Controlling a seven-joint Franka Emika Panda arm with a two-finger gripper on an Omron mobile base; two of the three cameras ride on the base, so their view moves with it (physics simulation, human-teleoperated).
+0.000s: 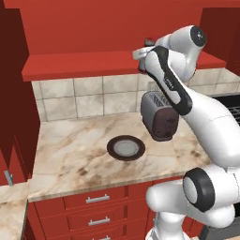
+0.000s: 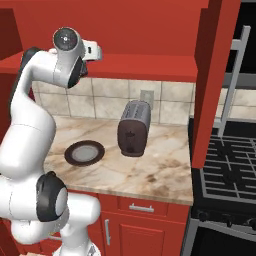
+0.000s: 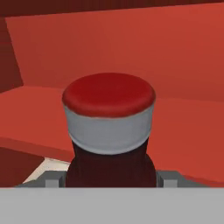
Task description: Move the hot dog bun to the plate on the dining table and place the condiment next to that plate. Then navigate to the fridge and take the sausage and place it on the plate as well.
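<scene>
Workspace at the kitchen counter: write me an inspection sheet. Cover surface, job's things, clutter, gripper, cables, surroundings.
Surface: marbled counter over red drawers, tiled wall behind.
Job's things: the condiment sits between the gripper's fingertips in the hand view, its red cap top and pale cap band towards the camera.
Clutter: a small dish with a dark brown rim lies flat on the counter; a grey toaster stands beside it, apart from it.
Gripper: raised in front of the red cabinets, shut on the condiment.
Cables: nothing seen.
Surroundings: black stove grates right of the counter; a wall outlet behind the toaster.
</scene>
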